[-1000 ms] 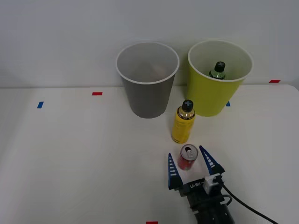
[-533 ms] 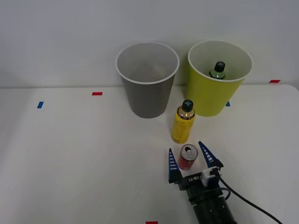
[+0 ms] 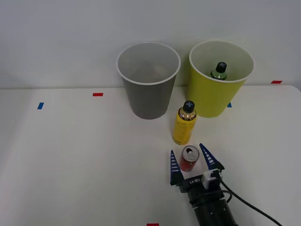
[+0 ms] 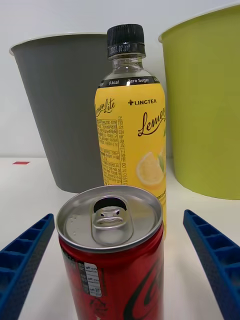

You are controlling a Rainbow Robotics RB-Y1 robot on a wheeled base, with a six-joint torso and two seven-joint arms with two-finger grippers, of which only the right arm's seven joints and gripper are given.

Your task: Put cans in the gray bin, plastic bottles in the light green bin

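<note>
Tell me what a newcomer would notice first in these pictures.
The short red can stands on the white table between the open blue fingers of the right claw. Just beyond it stands a yellow lemon bottle, with the gray bin and the light green bin behind.

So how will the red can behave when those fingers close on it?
The can looks opened, so probably light and easy to dent. Its smooth round wall may slip. Standing upright between the open right gripper fingers, with the yellow bottle just behind, a nudge could tip either.
</note>
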